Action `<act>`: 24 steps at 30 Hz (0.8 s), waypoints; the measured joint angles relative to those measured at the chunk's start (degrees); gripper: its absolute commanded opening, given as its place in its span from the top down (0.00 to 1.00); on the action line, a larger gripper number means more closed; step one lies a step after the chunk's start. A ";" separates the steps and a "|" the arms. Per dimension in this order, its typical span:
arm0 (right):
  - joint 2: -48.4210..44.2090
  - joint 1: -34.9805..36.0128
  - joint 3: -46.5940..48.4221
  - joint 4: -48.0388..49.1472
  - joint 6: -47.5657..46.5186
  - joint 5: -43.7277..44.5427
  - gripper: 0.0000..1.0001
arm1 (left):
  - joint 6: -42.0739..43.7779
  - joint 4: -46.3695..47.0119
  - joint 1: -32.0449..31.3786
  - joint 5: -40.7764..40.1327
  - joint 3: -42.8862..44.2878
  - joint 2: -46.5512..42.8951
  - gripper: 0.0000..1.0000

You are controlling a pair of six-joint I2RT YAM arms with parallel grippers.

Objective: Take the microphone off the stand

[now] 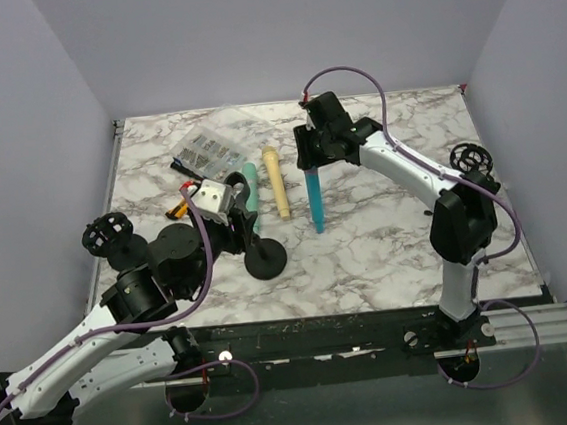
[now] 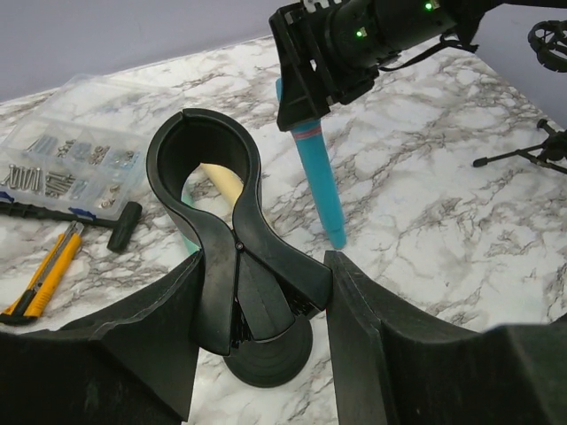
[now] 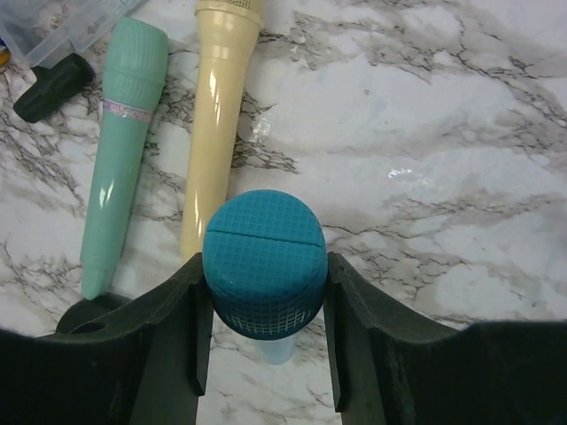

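The black stand has a round base (image 1: pixel 266 259) (image 2: pixel 266 356) and a spring clip on top. My left gripper (image 1: pixel 224 200) (image 2: pixel 263 266) is shut on the stand's clip handles (image 2: pixel 266 288). The clip's ring (image 2: pixel 204 146) is empty. The blue microphone (image 1: pixel 314 199) (image 2: pixel 317 173) (image 3: pixel 263 266) stands nearly upright to the right of the stand, clear of it, with its thin end on the marble. My right gripper (image 1: pixel 316 154) (image 2: pixel 337 53) (image 3: pixel 263 276) is shut on the blue microphone's round head.
A mint microphone (image 1: pixel 250 188) (image 3: pixel 120 150) and a cream microphone (image 1: pixel 277 183) (image 3: pixel 221 115) lie side by side behind the stand. At the back left sit a clear box of screws (image 1: pixel 207 151) (image 2: pixel 66 164), a yellow utility knife (image 2: pixel 44 274) and a black-handled tool (image 2: pixel 84 217).
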 measured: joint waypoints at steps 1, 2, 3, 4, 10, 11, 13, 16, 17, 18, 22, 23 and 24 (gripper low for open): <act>1.53 -0.37 0.90 0.00 0.42 -1.25 0.99 | 0.00 -0.74 0.02 0.02 0.09 -0.46 1.00; 2.89 -0.74 1.88 0.00 0.85 -2.19 0.99 | -0.02 -1.62 0.07 0.04 0.31 -0.87 1.00; 4.22 -1.07 2.93 0.04 1.07 -3.10 1.00 | -0.02 -2.71 0.07 0.07 0.61 -1.22 1.00; 5.60 -1.29 4.13 0.07 1.36 -3.69 0.99 | 0.00 -3.76 0.07 0.07 1.01 -1.40 1.00; 14.71 -2.45 12.37 0.76 2.67 -5.66 0.99 | 0.50 -6.36 0.33 -1.01 1.79 -1.57 1.00; 16.11 -2.60 13.49 1.05 2.82 -5.66 0.99 | 0.48 -6.38 0.33 -1.29 1.79 -1.70 1.00; 18.82 -2.67 15.39 1.55 2.97 -5.57 0.99 | 0.24 -6.40 0.35 -1.84 1.68 -1.97 1.00; 22.69 -2.95 18.32 2.08 3.02 -5.09 0.99 | -0.37 -5.35 0.39 -3.10 0.48 -2.69 1.00; 23.74 -2.99 18.95 2.36 3.02 -4.94 0.98 | -0.68 -4.81 0.42 -3.72 -0.15 -3.10 1.00; 24.68 -2.99 19.37 2.78 3.04 -4.90 0.95 | -1.11 -4.13 0.44 -4.31 -0.68 -3.50 1.00; 27.34 -3.02 20.33 3.80 3.87 -4.52 0.80 | -2.14 -2.12 0.66 -5.53 -1.77 -3.69 1.00; 27.78 -3.04 20.35 4.07 4.07 -4.46 0.76 | -2.27 -1.95 0.66 -5.66 -1.77 -3.52 1.00; 28.13 -3.06 20.37 4.31 4.31 -4.33 0.73 | -2.29 -1.77 0.66 -5.79 -1.77 -3.30 1.00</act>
